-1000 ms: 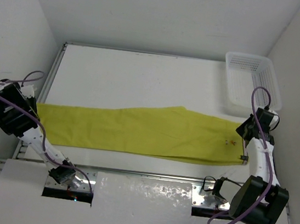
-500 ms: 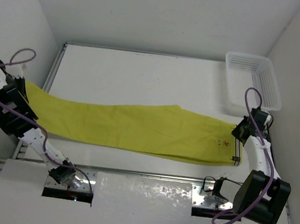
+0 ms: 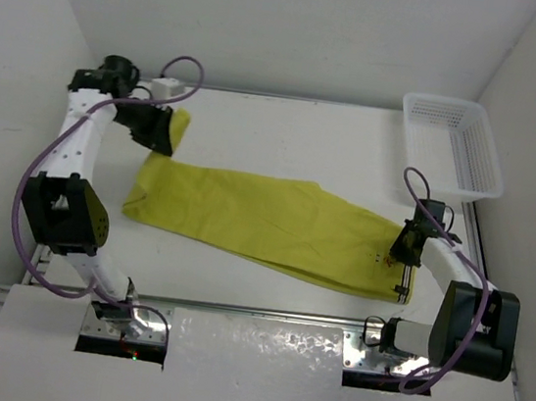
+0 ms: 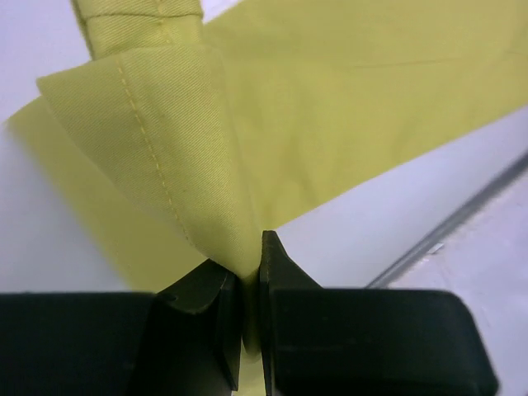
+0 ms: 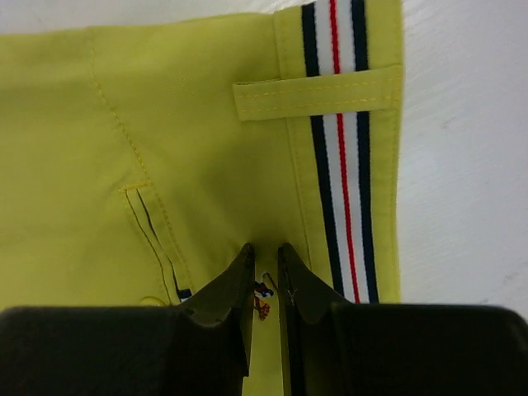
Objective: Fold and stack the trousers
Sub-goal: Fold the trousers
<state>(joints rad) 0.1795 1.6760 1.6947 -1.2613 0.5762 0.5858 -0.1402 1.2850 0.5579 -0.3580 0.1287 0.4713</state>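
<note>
Trousers [image 3: 265, 222] are pinched at the lifted hem by the closed left gripper [image 4: 250, 264] and beside the waistband [image 5: 340, 165] by the closed right gripper [image 5: 266, 262]; excess tension may pull either thin pinch free.

The left arm was moving, extended toward ten o'clock, left gripper [image 3: 164, 129] pinched tight on the trousers [image 3: 265, 222]. The right gripper [image 3: 406, 250], low at four o'clock, clamped them too.
</note>
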